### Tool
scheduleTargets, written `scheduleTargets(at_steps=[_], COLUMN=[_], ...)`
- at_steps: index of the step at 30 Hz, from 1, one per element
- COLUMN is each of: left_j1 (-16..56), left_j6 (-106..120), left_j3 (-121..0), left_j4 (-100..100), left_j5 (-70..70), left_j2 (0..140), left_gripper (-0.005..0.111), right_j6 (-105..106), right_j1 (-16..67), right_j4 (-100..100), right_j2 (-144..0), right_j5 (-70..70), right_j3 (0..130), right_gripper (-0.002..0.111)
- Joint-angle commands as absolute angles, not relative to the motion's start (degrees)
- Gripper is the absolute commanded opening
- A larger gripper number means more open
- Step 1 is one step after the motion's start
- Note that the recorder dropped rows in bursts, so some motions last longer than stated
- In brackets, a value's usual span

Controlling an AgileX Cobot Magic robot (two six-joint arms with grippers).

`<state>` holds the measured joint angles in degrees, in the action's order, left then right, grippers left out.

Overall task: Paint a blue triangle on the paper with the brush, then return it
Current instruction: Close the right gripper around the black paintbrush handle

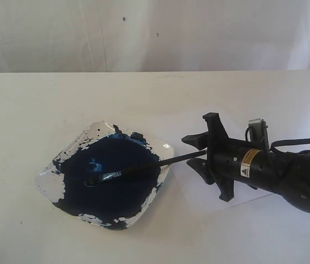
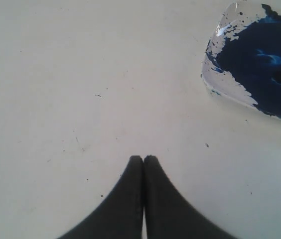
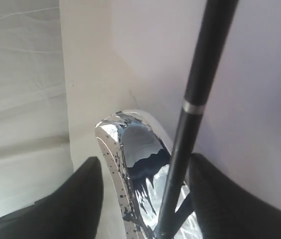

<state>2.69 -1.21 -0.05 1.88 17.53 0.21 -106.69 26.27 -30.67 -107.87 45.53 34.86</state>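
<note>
The right hand (image 1: pixel 191 152) stands open astride the brush (image 1: pixel 144 166), whose bristles lie in the paint dish (image 1: pixel 48 179) mid-desk (image 1: pixel 34 110). The paper (image 1: pixel 196 192) seems half-hidden beneath that arm. The left hand (image 2: pixel 143 160) is closed.

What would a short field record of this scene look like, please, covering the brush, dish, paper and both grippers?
brush: bristles in the dish of blue paint, handle running between the right gripper's jaws
right gripper: open, above the paper, not clamping the brush
left gripper: shut, over bare table beside the dish
paper: beside the dish, no paint marks visible on it
</note>
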Motion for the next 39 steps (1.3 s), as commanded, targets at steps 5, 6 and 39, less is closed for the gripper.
scheduleTargets(at_steps=[5,6,39], left_j1=[3.0,3.0,3.0], left_j6=[-1.2,-1.2,-1.2], left_j3=[0.0,0.0,0.0], left_j4=[1.8,1.8,1.8], left_j5=[19.1,19.1,19.1], left_j2=[0.0,0.0,0.0], left_gripper=[0.000,0.000,0.000], right_j6=[-106.8,-106.8,-106.7], right_j1=[26.4,26.4,26.4], right_j4=[-28.4,-28.1,-26.8], right_j2=[-109.8,-110.1,-110.5], right_j5=[45.1,45.1,40.3], right_j3=[34.9,34.9,38.3], right_gripper=[0.050,0.050,0.050])
